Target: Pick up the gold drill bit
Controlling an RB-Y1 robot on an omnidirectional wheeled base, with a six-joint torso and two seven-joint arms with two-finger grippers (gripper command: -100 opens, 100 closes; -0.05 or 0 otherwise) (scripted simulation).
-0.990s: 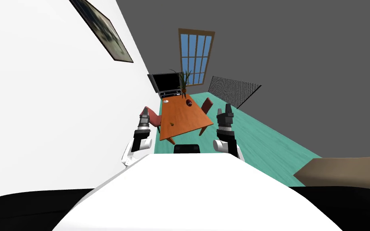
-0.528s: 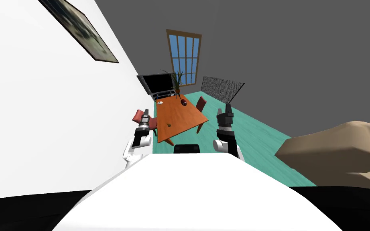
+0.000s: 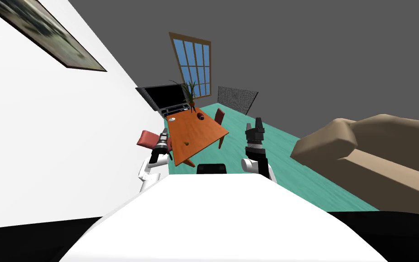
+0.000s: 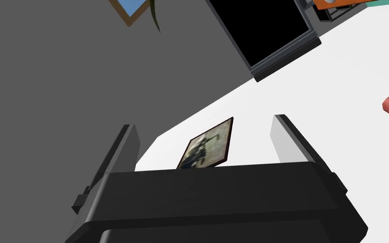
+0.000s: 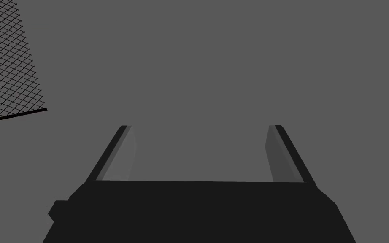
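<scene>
Since a second ago your base has swung, so the worktop [image 3: 202, 129] sits further left in the head view and a tan couch [image 3: 376, 154] has come in on the right. Nearest you, both arms are raised ahead of the chest. The left tool [image 3: 163, 133] and the right tool [image 3: 259, 122] are each empty, fingers spread wide. Past the left tool stands a red chair [image 3: 148, 138], just beside the orange worktop. The drill bit [image 3: 186, 143] is a small gold speck on the near half of that worktop, well apart from both tools. Further back lie a white dish [image 3: 172, 119] and a dark red object [image 3: 200, 117]. You're in the approach, I judge: square up until the bit is centred, drive in close — minding the chair — and only then lower a tool over it.
</scene>
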